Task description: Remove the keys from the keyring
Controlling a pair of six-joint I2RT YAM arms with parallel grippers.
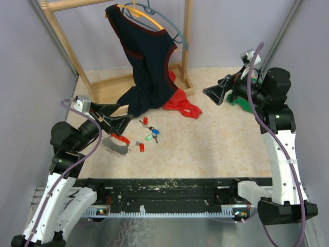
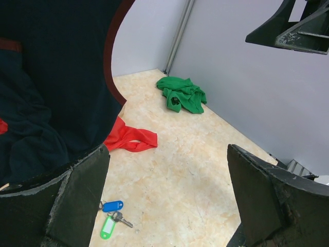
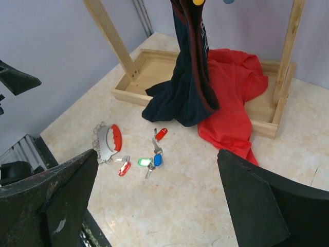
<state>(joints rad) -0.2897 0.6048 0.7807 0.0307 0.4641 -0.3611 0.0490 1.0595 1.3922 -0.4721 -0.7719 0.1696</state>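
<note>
The keyring [image 1: 116,144] is a silvery toothed crescent with a red grip, lying on the table front left; it also shows in the right wrist view [image 3: 107,142]. Beside it lie the keys: one red [image 1: 141,148], one green [image 1: 149,137], one blue [image 1: 154,132] and one red [image 1: 145,121]. The right wrist view shows the same keys: red [image 3: 124,169], green [image 3: 143,162], blue [image 3: 157,160] and red [image 3: 161,134]. My left gripper [image 1: 123,113] is open and empty raised high at the left. My right gripper [image 1: 212,95] is open and empty, raised at the far right.
A wooden rack [image 1: 182,46] at the back holds a dark garment [image 1: 149,62] on a hanger. A red cloth [image 1: 181,105] lies at its base. A green cloth [image 2: 182,94] lies at the far right by the wall.
</note>
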